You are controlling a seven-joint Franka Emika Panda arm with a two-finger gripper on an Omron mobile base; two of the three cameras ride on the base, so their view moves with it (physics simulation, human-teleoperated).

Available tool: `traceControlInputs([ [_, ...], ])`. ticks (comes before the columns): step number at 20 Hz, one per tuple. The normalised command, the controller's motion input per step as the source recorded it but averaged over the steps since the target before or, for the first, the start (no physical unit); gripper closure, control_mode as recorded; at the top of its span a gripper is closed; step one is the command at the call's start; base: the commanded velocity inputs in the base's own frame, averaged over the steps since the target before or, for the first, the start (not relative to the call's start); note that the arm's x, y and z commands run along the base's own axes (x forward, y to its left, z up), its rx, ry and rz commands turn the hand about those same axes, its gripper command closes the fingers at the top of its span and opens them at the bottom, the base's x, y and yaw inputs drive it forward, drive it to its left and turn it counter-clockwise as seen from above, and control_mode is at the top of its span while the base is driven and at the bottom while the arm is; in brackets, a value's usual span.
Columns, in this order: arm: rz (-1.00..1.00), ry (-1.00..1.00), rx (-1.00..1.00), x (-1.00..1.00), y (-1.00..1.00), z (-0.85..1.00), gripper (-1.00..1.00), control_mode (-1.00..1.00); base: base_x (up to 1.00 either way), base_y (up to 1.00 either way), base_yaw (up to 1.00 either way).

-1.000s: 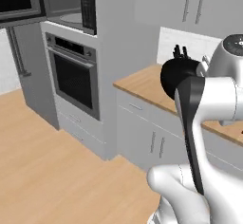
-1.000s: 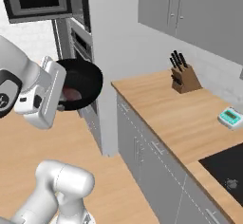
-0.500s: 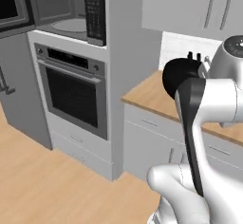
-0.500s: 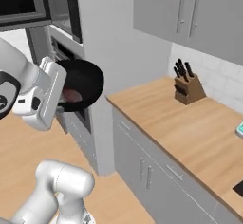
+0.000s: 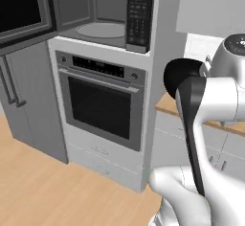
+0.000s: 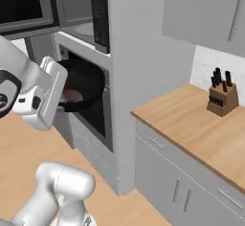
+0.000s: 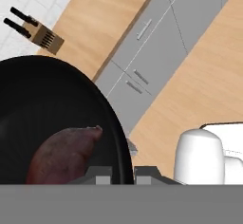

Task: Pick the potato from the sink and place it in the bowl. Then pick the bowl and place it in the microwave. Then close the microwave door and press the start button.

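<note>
The fingers [image 7: 119, 174] pinch the rim of the bowl [image 6: 82, 84], potato [image 7: 59, 153] lying inside it. The open microwave [image 5: 103, 14] sits up and left of the bowl, above the oven [image 5: 103, 103].

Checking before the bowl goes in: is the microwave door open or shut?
Open. The door is swung out to the left, and the microwave's cavity and glass turntable are exposed.
</note>
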Motion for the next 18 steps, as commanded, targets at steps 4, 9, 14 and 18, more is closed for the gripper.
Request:
traceControlInputs([
  [4, 0.0, 0.0, 0.0, 0.0, 0.0, 0.0, 1.0, 1.0, 0.34, 0.94, -0.3],
  [9, 0.0, 0.0, 0.0, 0.0, 0.0, 0.0, 1.0, 1.0, 0.57, 0.74, -0.2],
  [14, 0.0, 0.0, 0.0, 0.0, 0.0, 0.0, 1.0, 1.0, 0.33, 0.44, -0.06],
  [18, 0.0, 0.0, 0.0, 0.0, 0.0, 0.0, 1.0, 1.0, 0.3, 0.0, 0.06],
])
